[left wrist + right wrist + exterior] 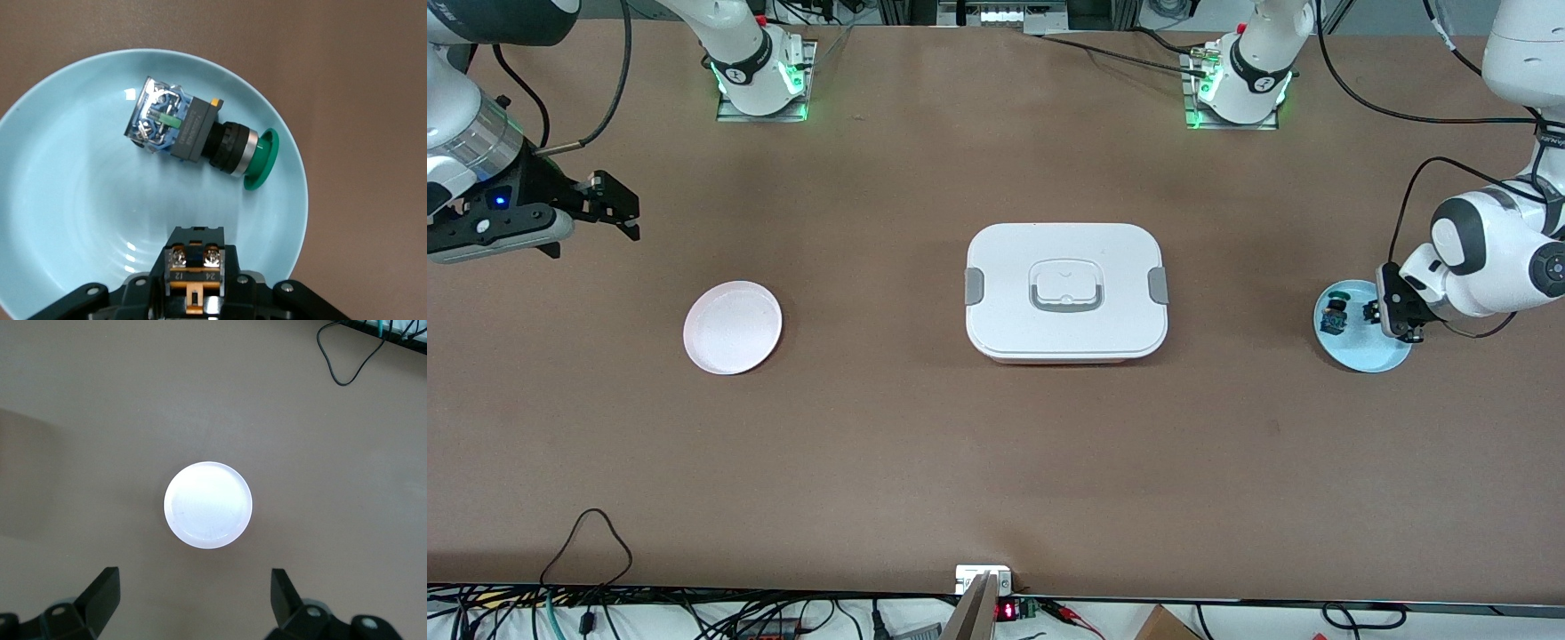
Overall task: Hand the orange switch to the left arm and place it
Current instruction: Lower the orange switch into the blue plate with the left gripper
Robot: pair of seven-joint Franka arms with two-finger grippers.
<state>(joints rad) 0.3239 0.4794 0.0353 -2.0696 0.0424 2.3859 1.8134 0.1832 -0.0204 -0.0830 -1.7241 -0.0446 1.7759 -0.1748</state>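
The left hand (1392,322) is down in the pale blue plate (1360,360) at the left arm's end of the table (996,462), and its fingers are pressed in on the orange switch (193,270). In the left wrist view the switch sits right between the fingers, its black terminal block with two screws and an orange strip showing; whether it rests on the plate or is just clear of it I can't quite tell. Just beside it in the same plate, apart from the hand, lies the other switch (193,133), the one with the blue body and green cap, tipped on its side.

The white box (1065,292) stands in the middle of the table, lid on, grey clips at both ends, well apart from either hand.

The right hand (609,206) hangs in the air at the right arm's end of the table, fingers spread wide with nothing between them, waiting. The white plate (732,326) lies below it, bare.
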